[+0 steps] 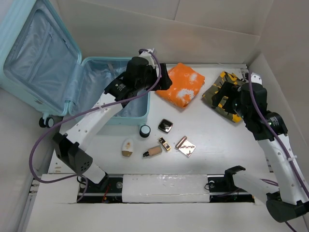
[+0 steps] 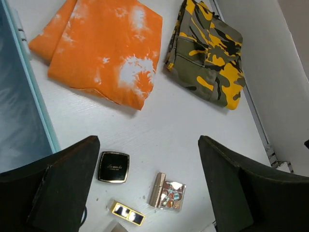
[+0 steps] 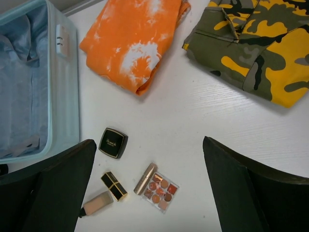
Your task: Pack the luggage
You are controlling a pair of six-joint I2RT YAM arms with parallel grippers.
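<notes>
The luggage (image 1: pixel 43 63) lies open at the left, its pale aqua lid leaning back and its lined base (image 3: pixel 65 101) flat on the table. My left gripper (image 1: pixel 163 78) hovers open and empty just right of the base's rim (image 2: pixel 36 96), over the edge of an orange tie-dye cloth (image 2: pixel 104 46). My right gripper (image 1: pixel 226 94) hangs open and empty above a yellow camouflage garment (image 3: pixel 256 46). Between the left wrist's fingers (image 2: pixel 72 179) I look down on small cosmetics on the table. The right gripper (image 3: pixel 149 145) also holds nothing.
Small cosmetics sit in the middle front: a black compact (image 1: pixel 165 125), a round black-capped jar (image 1: pixel 145 130), a white oval bottle (image 1: pixel 127 147), a foundation bottle (image 1: pixel 153 152), a black-gold lipstick (image 1: pixel 164 144), a rose-gold tube (image 1: pixel 180 142) and an eyeshadow palette (image 1: pixel 187 150). White walls enclose the table.
</notes>
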